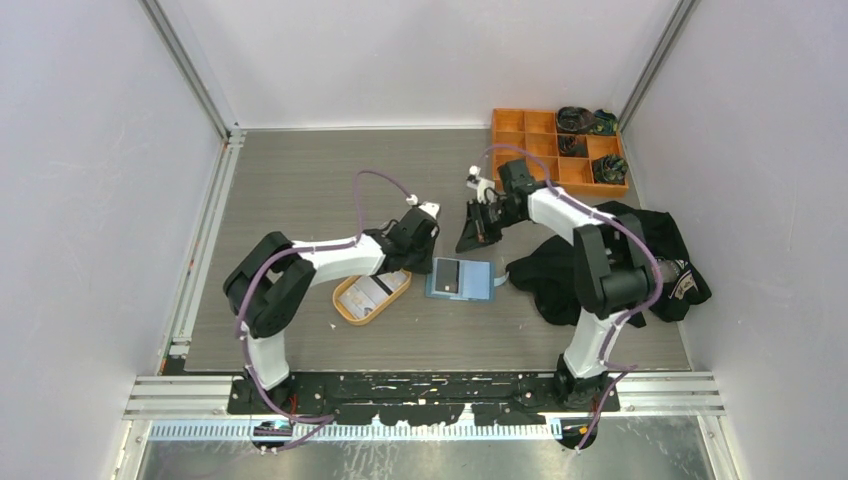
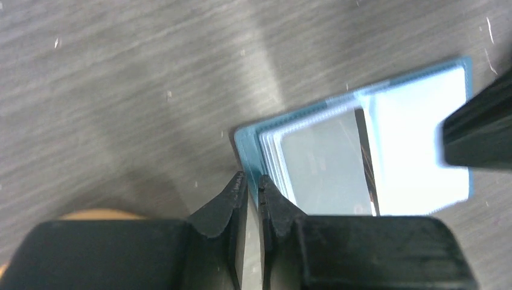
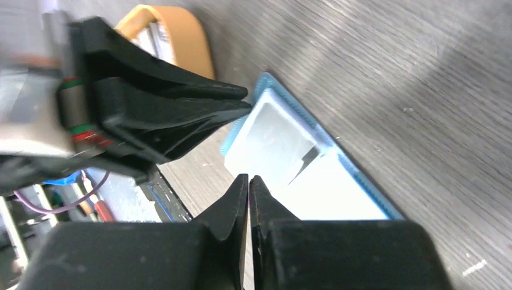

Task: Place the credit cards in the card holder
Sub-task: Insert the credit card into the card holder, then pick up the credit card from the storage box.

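- Hovering near the open card holder (image 1: pixel 460 279) with left claw (image 2: pixel 252 180) and right claw (image 3: pixel 249 179) both clenched, empty;
- Ideally pinching a card (image 1: pixel 375 288) from the tray (image 1: pixel 345 305) by one edge; sliding it flat into a pocket.

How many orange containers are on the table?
2: an oval tray holding cards, left of the card holder, and a compartment box at the far right corner. The dark cloth might hide others.

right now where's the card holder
In the top view the card holder lies open on the middle of the table, between the orange oval tray on its left and the black cloth on its right.
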Controlling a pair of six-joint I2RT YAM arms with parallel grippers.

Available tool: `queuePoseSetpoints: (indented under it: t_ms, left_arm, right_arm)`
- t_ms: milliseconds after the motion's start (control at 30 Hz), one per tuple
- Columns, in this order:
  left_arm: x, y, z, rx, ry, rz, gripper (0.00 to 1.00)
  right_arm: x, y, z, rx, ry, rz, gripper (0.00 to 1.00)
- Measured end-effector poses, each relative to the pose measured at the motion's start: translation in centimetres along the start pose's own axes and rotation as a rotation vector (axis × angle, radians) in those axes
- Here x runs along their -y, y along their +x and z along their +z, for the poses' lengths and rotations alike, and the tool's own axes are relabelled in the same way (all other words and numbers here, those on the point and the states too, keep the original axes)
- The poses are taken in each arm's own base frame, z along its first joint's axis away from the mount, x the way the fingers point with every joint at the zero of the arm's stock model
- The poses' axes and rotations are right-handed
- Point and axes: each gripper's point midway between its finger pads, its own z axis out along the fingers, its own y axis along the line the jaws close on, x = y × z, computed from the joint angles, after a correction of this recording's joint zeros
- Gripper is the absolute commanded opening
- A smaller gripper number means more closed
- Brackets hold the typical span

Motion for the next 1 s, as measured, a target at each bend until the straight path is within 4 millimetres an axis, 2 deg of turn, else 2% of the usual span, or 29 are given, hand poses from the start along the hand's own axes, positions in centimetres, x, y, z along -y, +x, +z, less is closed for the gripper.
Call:
queuePoseSetpoints:
  t_ms: [133,200,333,400,500,600,667,800,900,1000]
  left_arm:
    - [0.0,0.2,-2.7,0.042,0.032,0.004,0.17]
    - [0.4,-0.7,-4.6,0.092,0.061,0.005,0.18]
    - [1.2,-3.8,-9.9,0.277,0.142,0.003,0.23]
    - [0.8,-4.5,-12.8,0.374,0.165,0.001,0.40]
    - [-0.8,-4.0,-15.7,0.474,0.161,-0.003,0.60]
    - [-3.1,-2.1,-17.3,0.531,0.130,-0.023,0.70]
    - [-4.7,-0.6,-18.1,0.565,0.114,-0.051,0.72]
    - [-7.0,1.8,-19.3,0.628,0.104,-0.120,0.73]
    - [-8.3,3.0,-20.2,0.670,0.101,-0.184,0.73]
    - [-9.4,3.7,-21.1,0.695,0.090,-0.250,0.72]
  right_arm:
    - [-3.3,-1.6,-3.8,0.106,-0.019,-0.177,0.14]
    - [-5.3,-2.1,-5.8,0.166,-0.027,-0.275,0.18]
    - [-8.6,-2.4,-9.2,0.281,-0.025,-0.456,0.41]
    - [-9.6,-2.1,-10.1,0.324,-0.022,-0.537,0.57]
    - [-10.7,-1.1,-10.6,0.359,-0.026,-0.665,0.74]
    - [-12.1,0.3,-9.8,0.339,-0.070,-0.808,0.79]
    - [-13.4,1.2,-8.7,0.308,-0.108,-0.889,0.80]
    - [-16.9,3.3,-5.2,0.181,-0.211,-0.994,0.79]
    - [-19.0,3.4,-2.4,0.101,-0.260,-0.995,0.78]
    - [-19.6,2.5,0.8,0.032,-0.251,-0.930,0.78]
